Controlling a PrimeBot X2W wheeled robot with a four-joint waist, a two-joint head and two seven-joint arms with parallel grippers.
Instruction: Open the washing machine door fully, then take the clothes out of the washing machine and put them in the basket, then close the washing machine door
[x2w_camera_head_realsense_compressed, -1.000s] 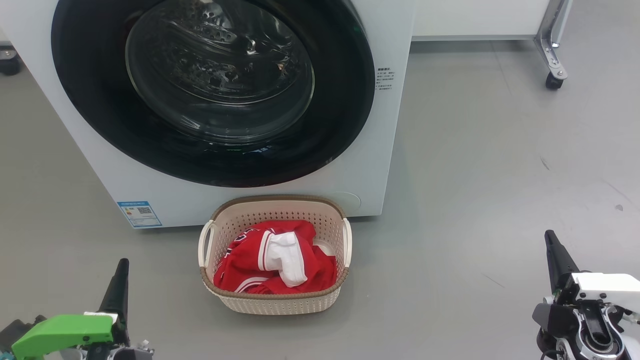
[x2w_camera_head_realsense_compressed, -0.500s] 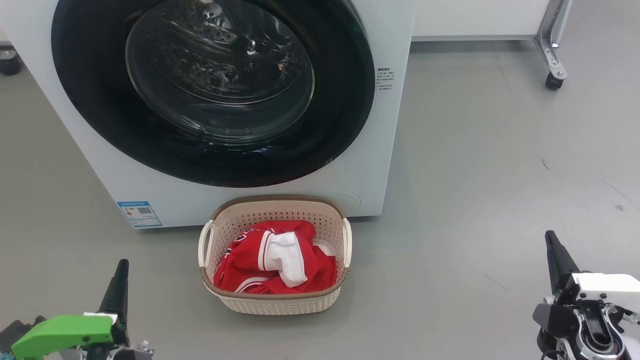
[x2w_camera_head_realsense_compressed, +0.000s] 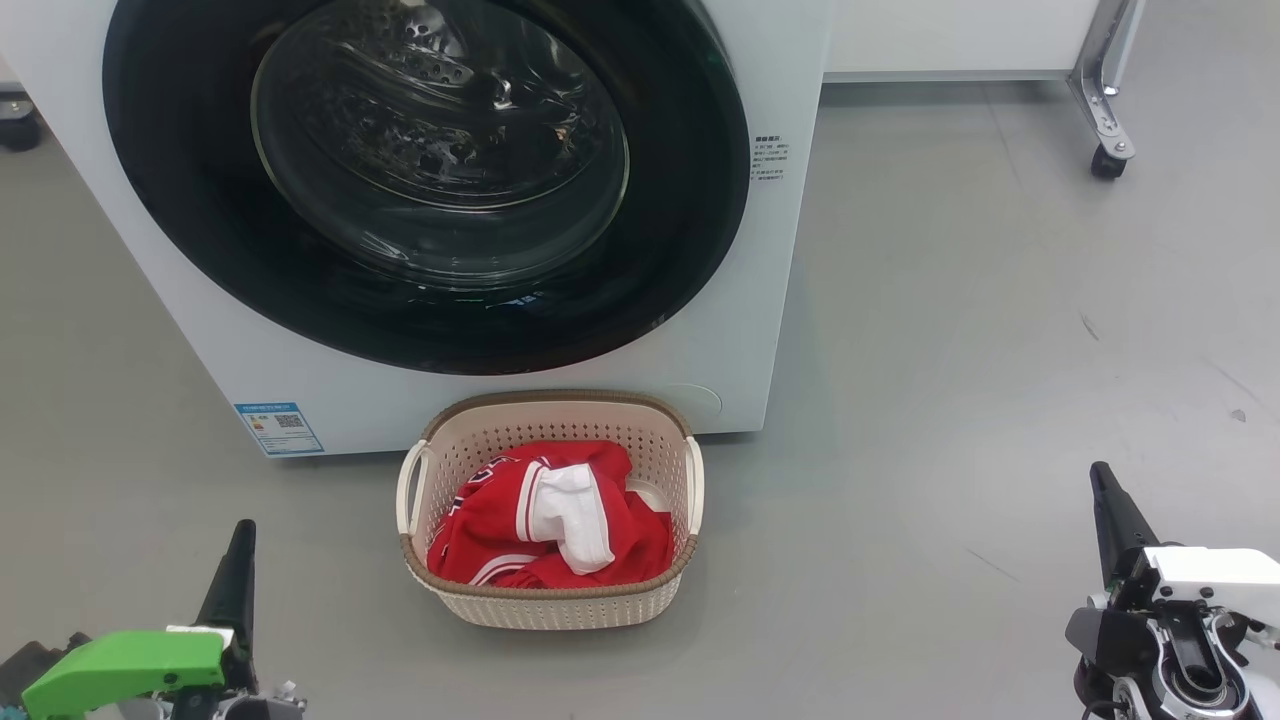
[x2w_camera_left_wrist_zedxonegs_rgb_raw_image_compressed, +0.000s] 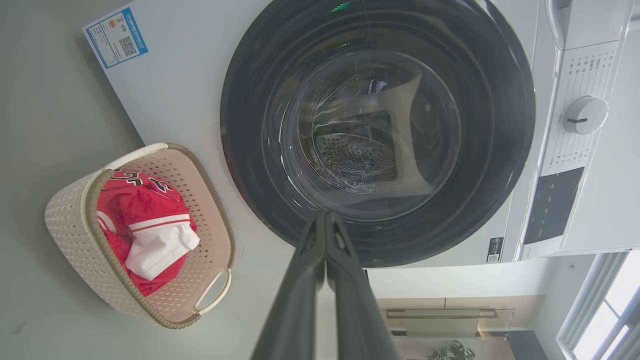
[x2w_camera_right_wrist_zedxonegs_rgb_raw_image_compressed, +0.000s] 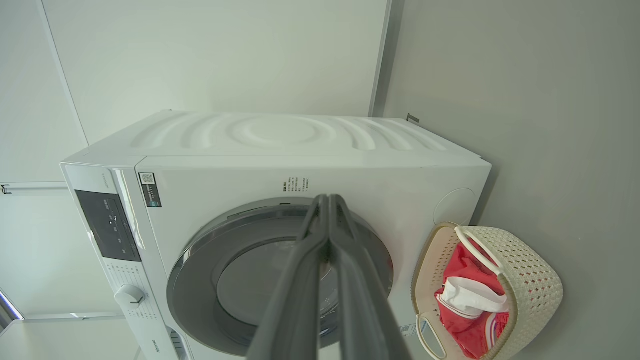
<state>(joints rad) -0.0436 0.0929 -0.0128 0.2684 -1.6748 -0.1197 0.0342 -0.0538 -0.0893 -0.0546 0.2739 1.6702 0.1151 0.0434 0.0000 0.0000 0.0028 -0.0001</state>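
Clothes (x2w_camera_head_realsense_compressed: 490, 525) lie in the basket (x2w_camera_head_realsense_compressed: 560, 610), ahead of and between the left gripper (x2w_camera_head_realsense_compressed: 243, 535) and right gripper (x2w_camera_head_realsense_compressed: 1103, 485), both pinched shut and empty. Beyond, the washing machine door (x2w_camera_head_realsense_compressed: 430, 170) looks closed on the washing machine (x2w_camera_head_realsense_compressed: 740, 350). If the door is unlatched, I judge it could swing open. Count: 2 grippers, 1 basket, 1 clothes heap, 1 door, 1 machine.

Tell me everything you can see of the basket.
The basket is a small oval tub of cream perforated plastic with a brown woven-look rim and two white loop handles at its sides. It stands upright on the grey floor, just before the washer, contact unclear. Red and white clothes lie inside.
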